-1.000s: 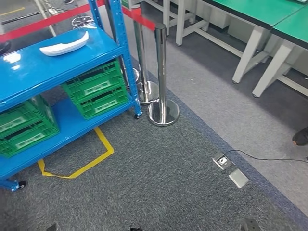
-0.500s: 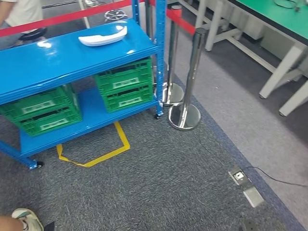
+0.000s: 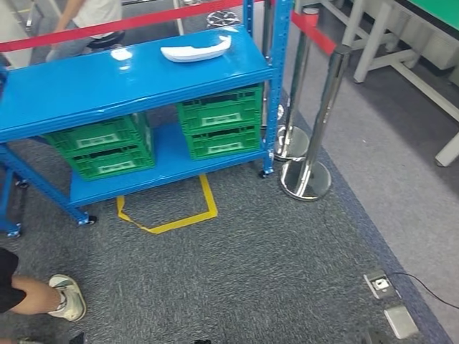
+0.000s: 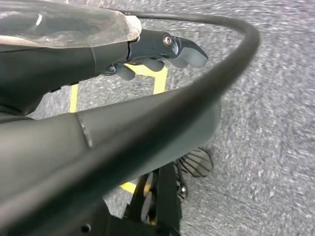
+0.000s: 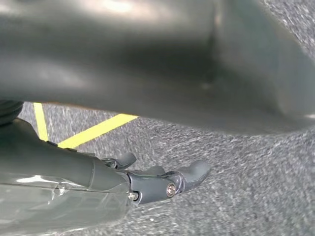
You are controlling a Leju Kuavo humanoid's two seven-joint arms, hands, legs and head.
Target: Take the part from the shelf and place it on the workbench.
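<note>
A long white curved part (image 3: 196,49) lies on the top board of the blue shelf (image 3: 108,79), near its right end, in the head view. My left hand (image 4: 163,49) hangs beside my body over the grey carpet, fingers stretched out and holding nothing. In its wrist view my right hand (image 5: 159,179) hangs the same way, fingers apart and bare. Both hands are far from the shelf. White legs of the workbench (image 3: 374,43) stand at the far right.
Two stacks of green crates (image 3: 102,147) (image 3: 221,122) fill the lower board. Chrome stanchions (image 3: 308,172) with a red belt (image 3: 108,27) stand right of the shelf. A person's leg and shoe (image 3: 67,297) are at lower left; another person (image 3: 89,21) sits behind the shelf. Yellow tape (image 3: 173,215) marks the carpet.
The whole view has swung: the shelf now sits nearer the middle and the workbenches have slid off to the right. A person's leg and shoe have come into the lower left.
</note>
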